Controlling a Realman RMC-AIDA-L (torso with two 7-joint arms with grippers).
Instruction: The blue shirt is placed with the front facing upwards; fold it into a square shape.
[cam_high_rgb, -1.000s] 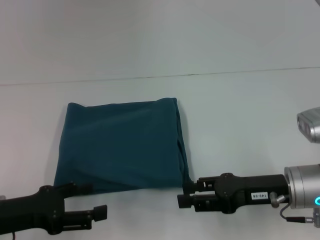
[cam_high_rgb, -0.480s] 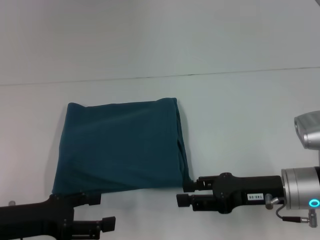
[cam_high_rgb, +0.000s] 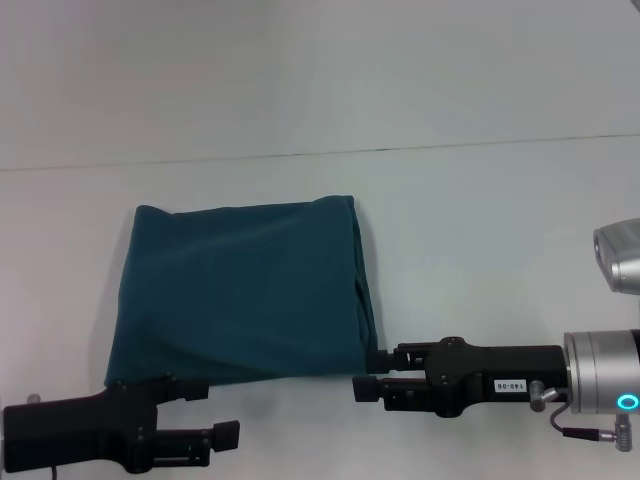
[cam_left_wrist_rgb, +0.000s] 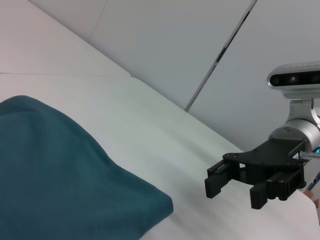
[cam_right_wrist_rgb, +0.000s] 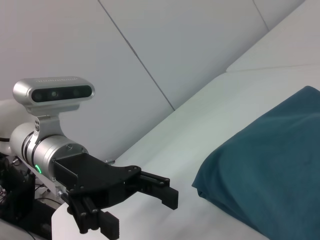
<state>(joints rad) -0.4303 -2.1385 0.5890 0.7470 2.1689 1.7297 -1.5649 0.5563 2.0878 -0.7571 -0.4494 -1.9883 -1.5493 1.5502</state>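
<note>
The left end effector (cam_high_rgb: 212, 412) sits low at the near-left corner of the blue shirt (cam_high_rgb: 243, 293), its fingers parted and holding nothing; its upper finger lies right at the shirt's near hem, though whether it touches the cloth cannot be told from the head view. The blue shirt lies on the white bench (cam_high_rgb: 480, 250) as a compact, roughly square packet with the plain side up (no print or collar shows), its edges fairly straight apart from a slightly bulging right fold. The right end effector (cam_high_rgb: 368, 374) rests just off the shirt's near-right corner, its fingers likewise apart with nothing between them, as the left wrist view confirms.

By the look of it, the folding is done and both grippers are already open and empty. To move clear cleanly, both arms should draw straight back toward the robot and lift, fingers kept open, so no finger snags the near hem and drags the packet out of square. The right corner's loose layers look likeliest to be disturbed.
</note>
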